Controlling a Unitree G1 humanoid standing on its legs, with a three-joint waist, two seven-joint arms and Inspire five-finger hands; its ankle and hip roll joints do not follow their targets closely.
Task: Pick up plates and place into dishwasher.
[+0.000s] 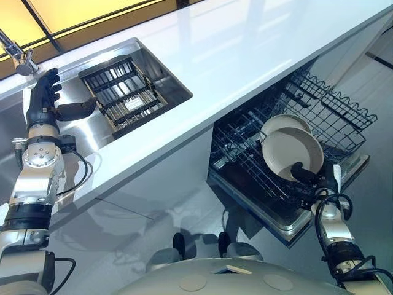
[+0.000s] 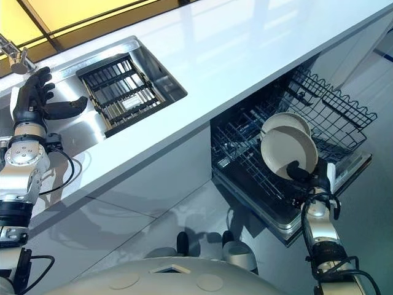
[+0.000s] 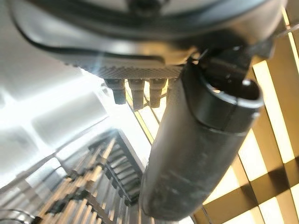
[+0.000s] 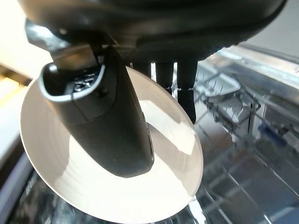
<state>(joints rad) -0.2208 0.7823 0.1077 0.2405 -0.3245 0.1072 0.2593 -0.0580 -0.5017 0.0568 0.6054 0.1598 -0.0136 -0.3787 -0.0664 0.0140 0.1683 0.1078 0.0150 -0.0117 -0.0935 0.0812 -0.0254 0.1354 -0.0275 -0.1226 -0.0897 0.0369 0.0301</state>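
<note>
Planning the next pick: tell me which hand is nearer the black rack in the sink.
Left. The left hand is open beside the rack, over the sink; the right hand is far off, pinching a plate at the dishwasher.

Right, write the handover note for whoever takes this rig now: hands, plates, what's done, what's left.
Right hand: pinches the held plate at the dishwasher rack, not yet released.
Left hand: open, above the sink, beside the drying rack.
Done: second plate stands in the dishwasher rack, behind the held one.
Left: seat and release the held plate.
</note>
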